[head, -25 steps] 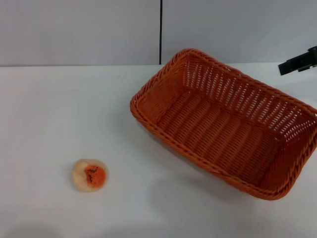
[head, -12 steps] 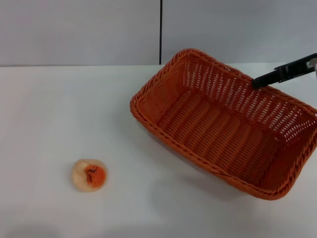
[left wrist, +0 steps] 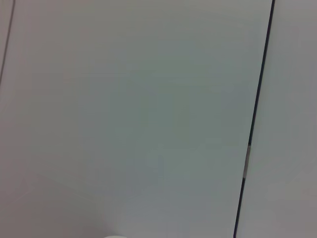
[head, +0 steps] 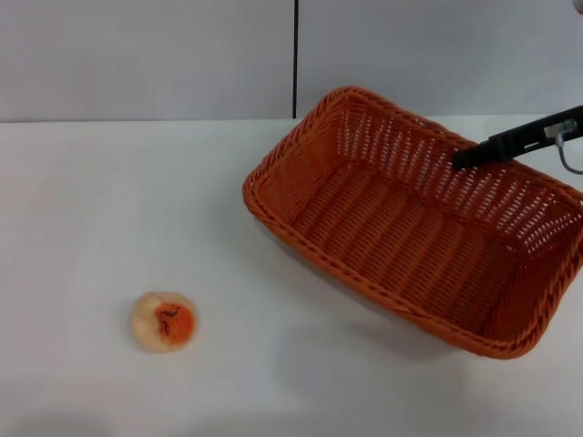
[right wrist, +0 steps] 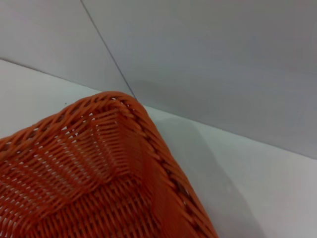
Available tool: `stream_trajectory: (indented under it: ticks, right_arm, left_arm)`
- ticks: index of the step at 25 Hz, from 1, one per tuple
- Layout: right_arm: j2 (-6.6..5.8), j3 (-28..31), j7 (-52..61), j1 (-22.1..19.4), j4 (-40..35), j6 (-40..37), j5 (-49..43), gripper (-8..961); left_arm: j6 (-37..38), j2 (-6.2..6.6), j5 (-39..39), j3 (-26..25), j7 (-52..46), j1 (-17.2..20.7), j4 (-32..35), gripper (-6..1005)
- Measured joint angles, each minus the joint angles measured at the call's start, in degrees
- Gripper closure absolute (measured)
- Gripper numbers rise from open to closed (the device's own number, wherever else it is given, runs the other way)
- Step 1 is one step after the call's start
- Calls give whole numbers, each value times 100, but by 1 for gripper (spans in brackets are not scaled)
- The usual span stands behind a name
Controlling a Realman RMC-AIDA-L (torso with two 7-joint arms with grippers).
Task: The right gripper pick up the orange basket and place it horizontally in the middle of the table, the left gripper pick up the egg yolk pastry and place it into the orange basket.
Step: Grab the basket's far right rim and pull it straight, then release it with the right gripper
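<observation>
The orange basket (head: 392,238) stands empty on the right half of the white table (head: 109,200), turned diagonally. Its corner and braided rim fill the lower left of the right wrist view (right wrist: 104,158). My right gripper (head: 465,157) reaches in from the right edge as a slim black finger with a grey cable, its tip at the basket's far rim. Only that one finger shows. The egg yolk pastry (head: 164,320), pale with an orange centre, lies alone on the table at the near left. My left gripper is out of view; the left wrist view shows only wall.
A grey wall with a dark vertical seam (head: 296,59) runs behind the table. Bare tabletop lies between the pastry and the basket and across the far left.
The right gripper's finger has come in from the right edge and down to the basket's far rim. The basket's left corner has shifted slightly right. The pastry has not moved.
</observation>
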Motion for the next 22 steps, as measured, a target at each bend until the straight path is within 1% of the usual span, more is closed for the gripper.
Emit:
stream_trajectory:
  ticks: [7, 12, 16, 18, 20, 21, 22]
  right_arm:
    - [50, -30, -154, 25, 72, -202, 115, 452]
    - [58, -33, -377, 53, 316, -448, 218, 468]
    - [63, -38, -466, 102, 455, -614, 223, 690]
    - [74, -44, -501, 98, 413, -610, 223, 700]
    - [98, -89, -572, 70, 264, -558, 223, 710]
    - [111, -192, -718, 45, 70, -423, 229, 715]
    - [111, -192, -718, 45, 70, -423, 229, 719]
  left_arm:
    - [-26, -7, 1, 14, 7, -46, -7, 255]
    - [-27, -12, 9, 16, 8, -58, -2, 255]
    - [-14, -12, 8, 20, 3, -58, -9, 255]
    - [-14, -12, 8, 20, 3, -58, -9, 255]
    - [28, -5, 4, 30, -24, -43, -5, 255]
    - [33, -3, 4, 32, -25, -36, -5, 255]
    - [46, -3, 3, 34, -26, -18, -2, 255]
